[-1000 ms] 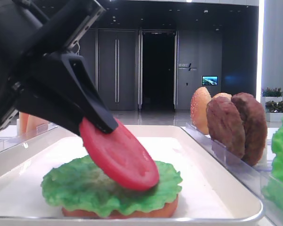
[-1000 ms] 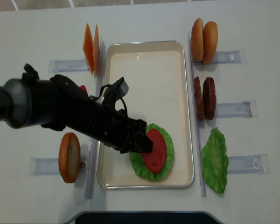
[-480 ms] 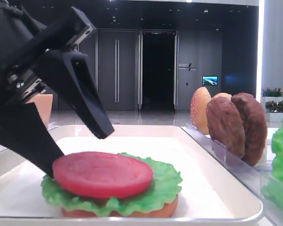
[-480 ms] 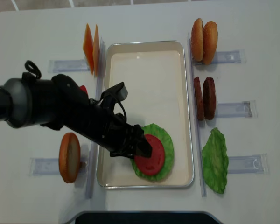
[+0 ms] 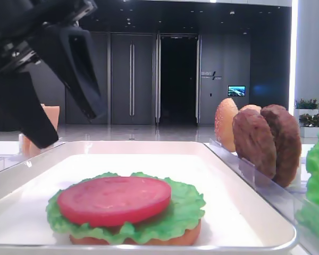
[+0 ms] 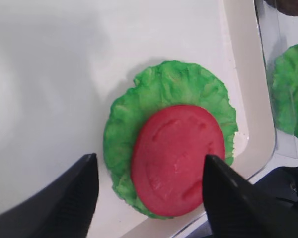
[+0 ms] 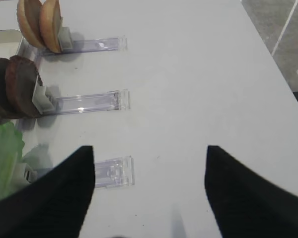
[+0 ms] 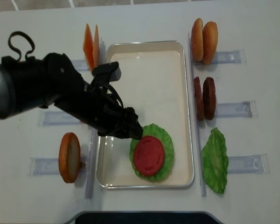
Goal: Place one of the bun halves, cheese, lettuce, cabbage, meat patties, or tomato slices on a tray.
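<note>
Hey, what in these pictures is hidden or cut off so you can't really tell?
- Bun half under the lettuce, low view: only its edge shows.
- Rack slot left of the tray, overhead view: left hand and arm cover it.
- Right hand, wrist view: finger bases cut off by the bottom edge.

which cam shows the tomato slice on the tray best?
Left wrist: the tomato slice shows up large from above, lying flat on the lettuce. Both exterior views show it smaller or edge-on; right wrist misses it.
</note>
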